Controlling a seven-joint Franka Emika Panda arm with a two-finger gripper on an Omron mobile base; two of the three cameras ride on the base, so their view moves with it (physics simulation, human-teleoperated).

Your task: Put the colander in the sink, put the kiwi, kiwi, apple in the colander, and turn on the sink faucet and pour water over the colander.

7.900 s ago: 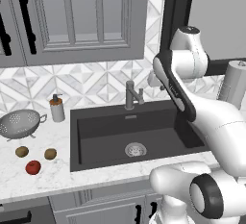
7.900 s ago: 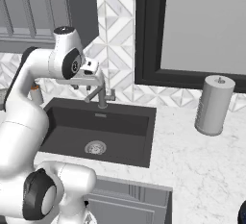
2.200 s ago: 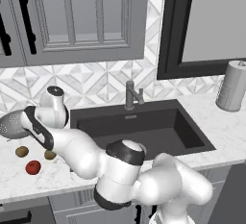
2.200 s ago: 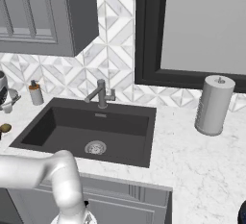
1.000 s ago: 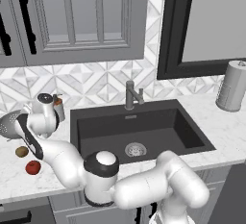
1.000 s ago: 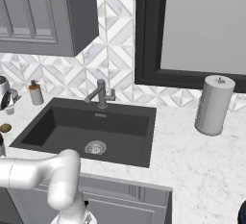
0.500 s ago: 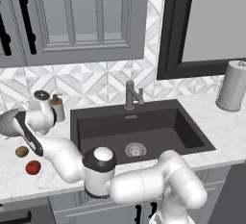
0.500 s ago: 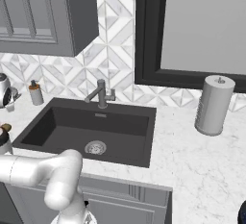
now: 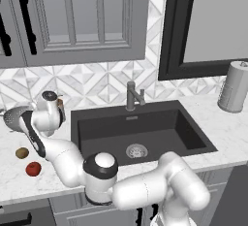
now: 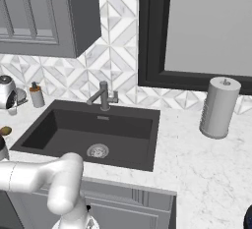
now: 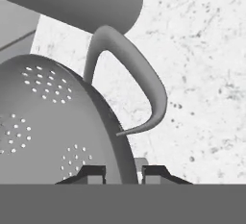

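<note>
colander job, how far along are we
Nothing is finished yet. In hand: the fingers pinch the colander rim by its loop handle, on the counter left of the sink. Left: colander into the sink, kiwis and apple in, faucet on.

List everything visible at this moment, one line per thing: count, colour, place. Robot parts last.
colander: 1, silver, on the counter left of the sink, rim between the fingers
kiwi: 2 seen, brownish, counter in front of the colander
apple: 1, red, counter near the kiwis
sink: 1, dark grey, set in the counter, silver drain
faucet: 1, grey, behind the sink
soap dispenser: 1, white, left of the sink by the wall
paper towel roll: 1, grey-white, right counter
cabinets: grey, upper left
gripper: 1, dark fingers closed on the colander rim
</note>
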